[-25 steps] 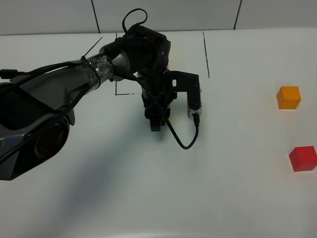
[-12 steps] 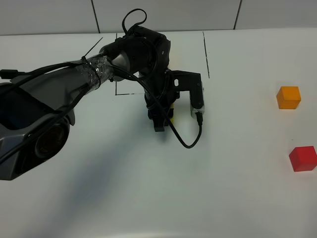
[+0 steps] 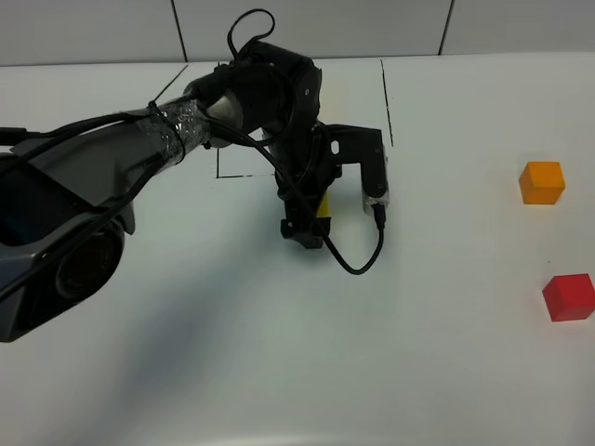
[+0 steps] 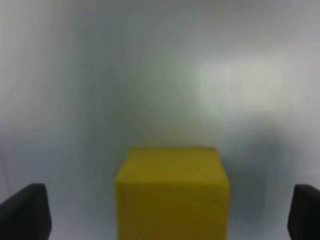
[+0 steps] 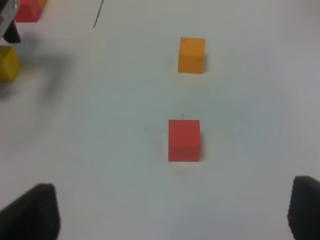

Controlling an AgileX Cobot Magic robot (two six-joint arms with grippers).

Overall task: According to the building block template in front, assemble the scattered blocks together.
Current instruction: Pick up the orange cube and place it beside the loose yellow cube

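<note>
The yellow cube (image 3: 322,206) sits on the white table between the fingers of my left gripper (image 3: 311,221). In the left wrist view the yellow cube (image 4: 172,192) is centred between the two spread fingertips (image 4: 25,212), with gaps on both sides. The orange cube (image 3: 542,182) and red cube (image 3: 568,296) lie apart at the far right. My right gripper (image 5: 170,215) is open above the table, short of the red cube (image 5: 184,140), with the orange cube (image 5: 192,55) beyond. My left arm hides most of the template; its red end (image 5: 27,10) shows in the right wrist view.
A corner of the template's black drawn frame (image 3: 219,174) shows left of the left arm. A separate black line (image 3: 386,102) runs on the table to the right of the arm. The left arm's cable loop (image 3: 358,265) hangs beside the gripper.
My left gripper has shifted a little to the right and toward the front, staying around the yellow cube. The orange and red cubes have not moved.
</note>
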